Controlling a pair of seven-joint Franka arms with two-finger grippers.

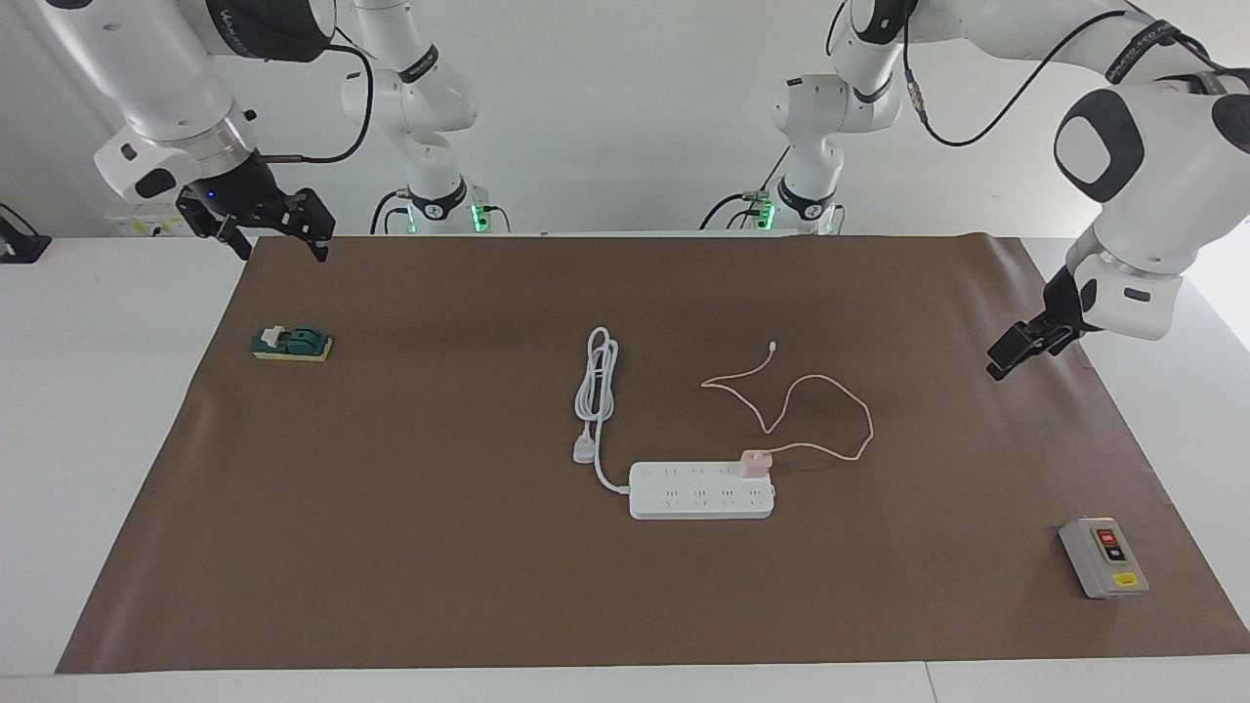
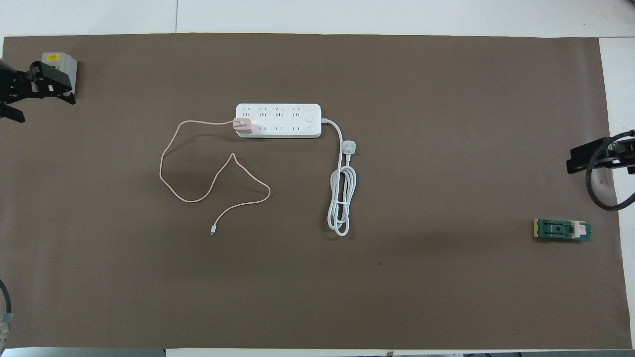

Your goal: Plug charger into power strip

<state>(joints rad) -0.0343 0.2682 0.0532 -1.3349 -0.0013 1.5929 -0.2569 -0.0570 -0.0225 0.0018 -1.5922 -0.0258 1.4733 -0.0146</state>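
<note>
The white power strip (image 1: 698, 493) (image 2: 283, 121) lies flat in the middle of the brown mat. The pale pink charger (image 1: 755, 463) (image 2: 243, 125) stands on it, seated in a socket of the row nearer to the robots, at the strip's end toward the left arm. Its thin pink cable (image 1: 830, 391) (image 2: 198, 198) loops loosely on the mat, nearer to the robots. My left gripper (image 1: 998, 369) (image 2: 45, 110) is open and empty, raised over the mat's edge at the left arm's end. My right gripper (image 1: 281, 252) (image 2: 570, 166) is open and empty, raised over the mat's edge at the right arm's end.
The strip's thick white cord, coiled, and its white plug (image 1: 584, 449) (image 2: 349, 146) lie beside the strip. A grey box with red and black buttons (image 1: 1104, 557) (image 2: 59, 62) sits at the left arm's end. A green and yellow block (image 1: 291, 344) (image 2: 562, 229) sits at the right arm's end.
</note>
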